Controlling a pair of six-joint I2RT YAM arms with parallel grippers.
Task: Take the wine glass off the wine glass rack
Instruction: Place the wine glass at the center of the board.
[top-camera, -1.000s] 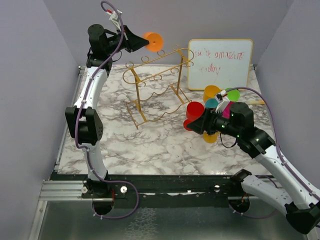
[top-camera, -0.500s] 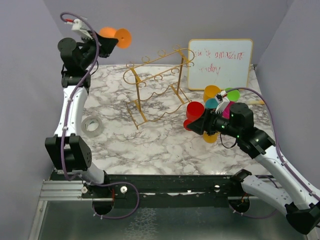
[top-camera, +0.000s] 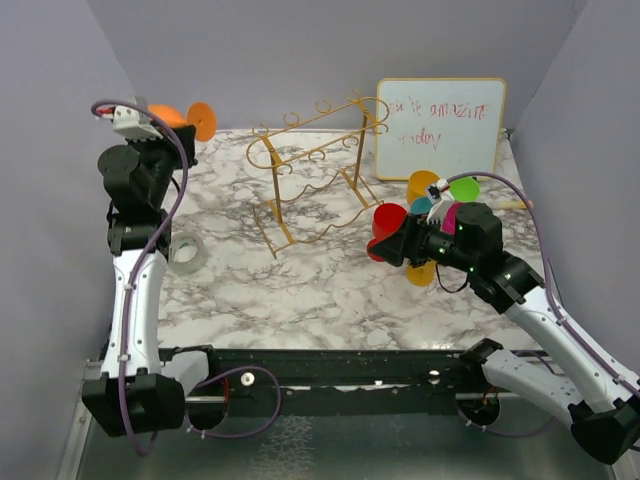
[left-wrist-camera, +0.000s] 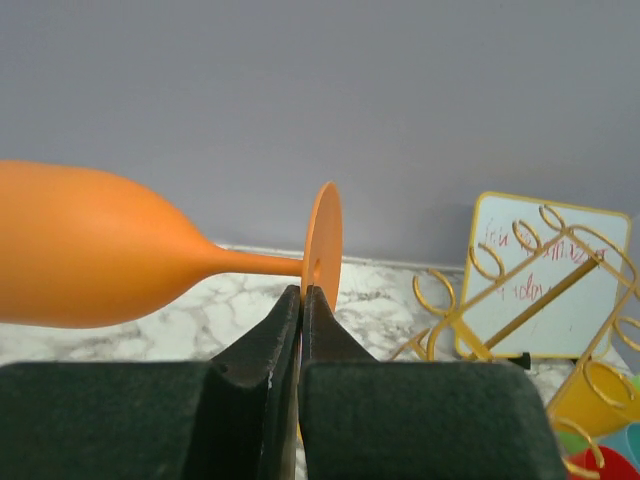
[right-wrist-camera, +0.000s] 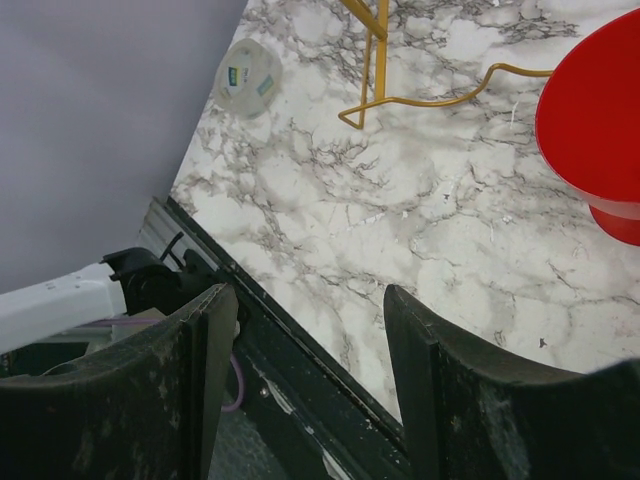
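Lab test booth: plain grey walls enclose a marble-patterned table

Pale lavender walls enclose a marble tabletop.

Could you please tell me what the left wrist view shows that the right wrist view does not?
Left wrist only: the left claw shut on the foot of the orange wine glass, and the whiteboard. Right wrist only: the open right claw and a roll of tape. Both: the gold wine glass rack and the marble table.
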